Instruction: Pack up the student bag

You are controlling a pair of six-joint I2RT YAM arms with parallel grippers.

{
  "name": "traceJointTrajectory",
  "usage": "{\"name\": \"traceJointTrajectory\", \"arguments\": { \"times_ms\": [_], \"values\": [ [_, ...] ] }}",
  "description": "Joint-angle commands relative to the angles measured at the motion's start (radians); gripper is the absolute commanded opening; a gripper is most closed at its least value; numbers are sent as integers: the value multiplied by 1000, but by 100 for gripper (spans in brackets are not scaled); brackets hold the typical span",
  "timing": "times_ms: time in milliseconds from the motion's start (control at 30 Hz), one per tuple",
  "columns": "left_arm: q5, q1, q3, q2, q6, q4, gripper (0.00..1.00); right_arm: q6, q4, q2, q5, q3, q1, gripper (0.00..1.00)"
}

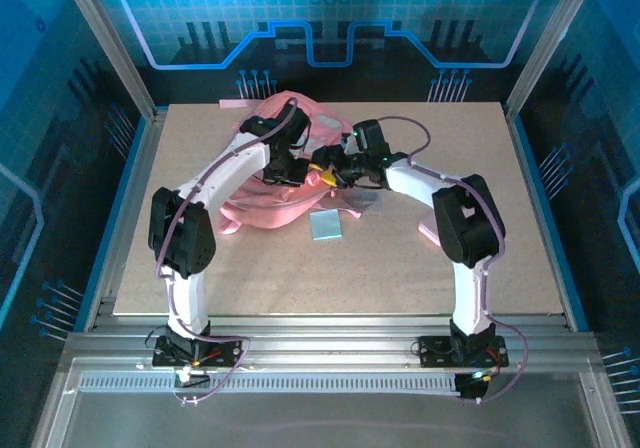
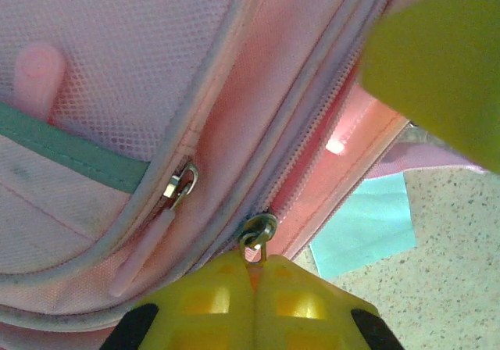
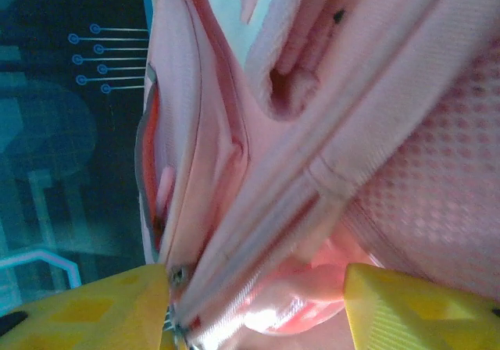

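Left fingers (image 2: 251,278) are closed, pinching the zip pull (image 2: 260,244) of the bag (image 1: 268,208), which lies toward the far side of the bench (image 1: 400,268). Right fingers (image 1: 323,175) stand apart, astride the bag's open edge. I note a blue card (image 1: 325,225) just beside it.

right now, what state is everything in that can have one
student bag, lying on the table, main zip partly open
left gripper, shut on the zip pull
right gripper, open, fingers either side of bag fabric
blue sheet, flat on the table beside the bag
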State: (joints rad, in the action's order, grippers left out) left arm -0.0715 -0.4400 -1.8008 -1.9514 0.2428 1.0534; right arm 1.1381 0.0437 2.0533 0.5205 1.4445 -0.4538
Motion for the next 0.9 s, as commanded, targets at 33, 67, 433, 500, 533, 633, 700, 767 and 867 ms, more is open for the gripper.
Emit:
{"name": "traceJointTrajectory", "arguments": {
  "times_ms": [33, 67, 433, 500, 533, 633, 700, 767, 867],
  "values": [
    [-7, -30, -28, 43, -46, 26, 0, 161, 173, 94, -23, 36, -29, 51],
    [-8, -32, -24, 44, -47, 26, 0, 160, 167, 108, -27, 50, -32, 43],
    [-218, -1, 67, 73, -82, 67, 0, -79, -22, 116, -152, 140, 43, 0],
    [-216, 20, 102, 91, -69, 54, 0, -93, -44, 121, -113, 169, 59, 0],
    [-204, 21, 120, 99, -57, 37, 0, -84, -42, 123, -92, 176, 61, 0],
    [-136, 9, 161, 122, -5, -28, 15, -20, 17, 131, -41, 173, 51, 0],
    [-76, -6, 190, 136, 52, -87, 34, 13, 37, 138, -26, 178, 36, 0],
    [-18, -18, 224, 162, 120, -161, 47, 37, 49, 140, -26, 182, 25, 0],
    [39, -28, 308, 215, 216, -303, 57, 61, 56, 140, -32, 188, 21, 0]
  ]
}}
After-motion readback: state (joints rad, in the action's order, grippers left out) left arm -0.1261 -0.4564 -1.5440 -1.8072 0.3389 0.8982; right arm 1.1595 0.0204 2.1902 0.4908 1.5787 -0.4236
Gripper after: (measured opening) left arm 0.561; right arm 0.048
